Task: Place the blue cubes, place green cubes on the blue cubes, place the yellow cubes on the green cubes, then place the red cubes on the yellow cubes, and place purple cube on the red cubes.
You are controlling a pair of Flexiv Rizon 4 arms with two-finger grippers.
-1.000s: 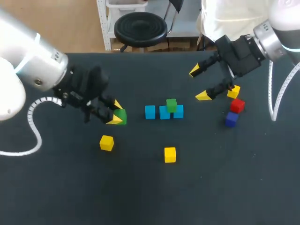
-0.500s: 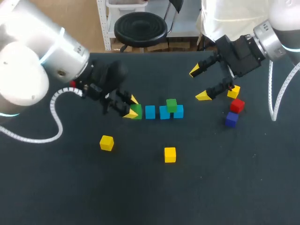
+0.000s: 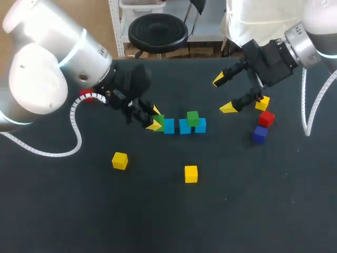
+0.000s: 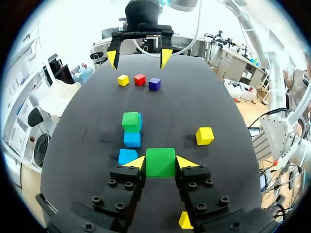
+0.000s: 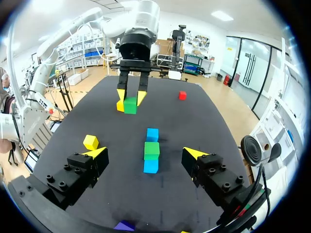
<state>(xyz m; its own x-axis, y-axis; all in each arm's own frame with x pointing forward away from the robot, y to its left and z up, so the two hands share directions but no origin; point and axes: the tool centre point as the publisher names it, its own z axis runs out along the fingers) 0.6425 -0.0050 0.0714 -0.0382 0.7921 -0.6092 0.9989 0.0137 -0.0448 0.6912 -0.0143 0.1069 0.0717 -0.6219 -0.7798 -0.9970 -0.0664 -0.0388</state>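
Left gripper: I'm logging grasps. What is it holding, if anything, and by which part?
A green cube, pinched by two opposite side faces between the left gripper's yellow tips.

Black table [image 3: 237,211], matte dark top.

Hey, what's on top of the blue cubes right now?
One green cube sits on the row of blue cubes, toward its right end; the tops beneath it are hidden. The left gripper holds a second green cube beside the row, not on it.
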